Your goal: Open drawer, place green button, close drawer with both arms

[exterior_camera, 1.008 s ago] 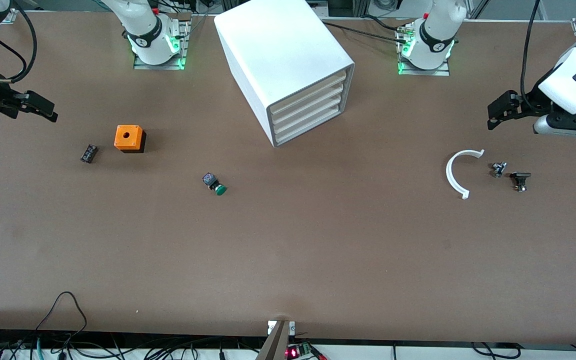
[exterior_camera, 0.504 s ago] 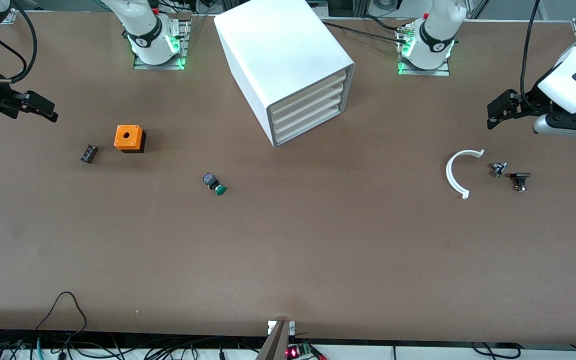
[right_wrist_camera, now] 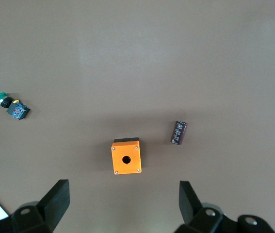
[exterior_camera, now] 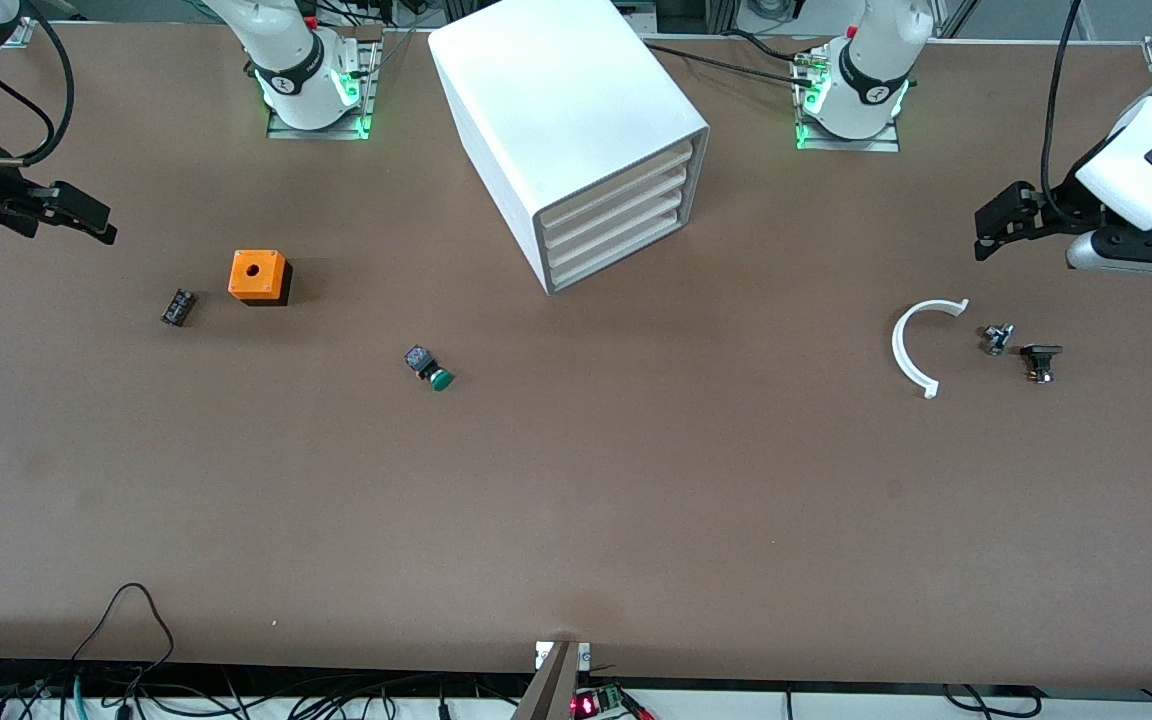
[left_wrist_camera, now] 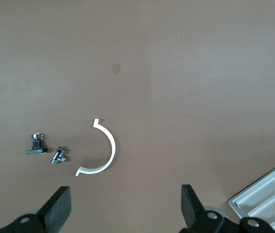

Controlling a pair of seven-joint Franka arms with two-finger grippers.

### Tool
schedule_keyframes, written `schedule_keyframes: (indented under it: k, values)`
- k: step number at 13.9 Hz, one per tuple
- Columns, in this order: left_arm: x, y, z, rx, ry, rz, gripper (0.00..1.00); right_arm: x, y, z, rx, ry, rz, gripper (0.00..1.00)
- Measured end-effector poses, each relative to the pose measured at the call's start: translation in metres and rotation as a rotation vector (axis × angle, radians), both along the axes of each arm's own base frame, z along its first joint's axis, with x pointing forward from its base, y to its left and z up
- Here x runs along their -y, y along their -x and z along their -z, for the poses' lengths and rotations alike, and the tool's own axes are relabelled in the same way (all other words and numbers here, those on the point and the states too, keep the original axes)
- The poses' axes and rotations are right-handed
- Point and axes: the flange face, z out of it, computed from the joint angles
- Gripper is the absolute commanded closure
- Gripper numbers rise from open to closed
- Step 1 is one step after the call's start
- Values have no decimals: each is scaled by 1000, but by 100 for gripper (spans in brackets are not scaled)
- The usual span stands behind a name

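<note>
Orange cube [exterior_camera: 258, 275], black component [exterior_camera: 177, 306] near button [exterior_camera: 430, 367]; drawer [exterior_camera: 619, 259] unobstructed.

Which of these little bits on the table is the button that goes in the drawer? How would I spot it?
Start at the big white cabinet and look nearer the camera, slightly toward the right arm's end. The button lies alone on bare table there. Its round green cap sets it apart from the orange cube and the small black part.
</note>
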Motion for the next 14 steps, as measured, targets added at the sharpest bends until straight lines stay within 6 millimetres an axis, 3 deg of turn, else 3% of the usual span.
schedule_keyframes:
  k: [5,10,14]
  values:
    - [-9,1,-10,18,1,-16,0,-14,-6,10,-9,-55,-7,0]
    - [-12,14,-26,11,0,-19,0,-41,-23,30,1,-59,-57,0]
    - [-6,-5,21,-85,-7,-11,0,-72,-33,45,2,-59,-115,0]
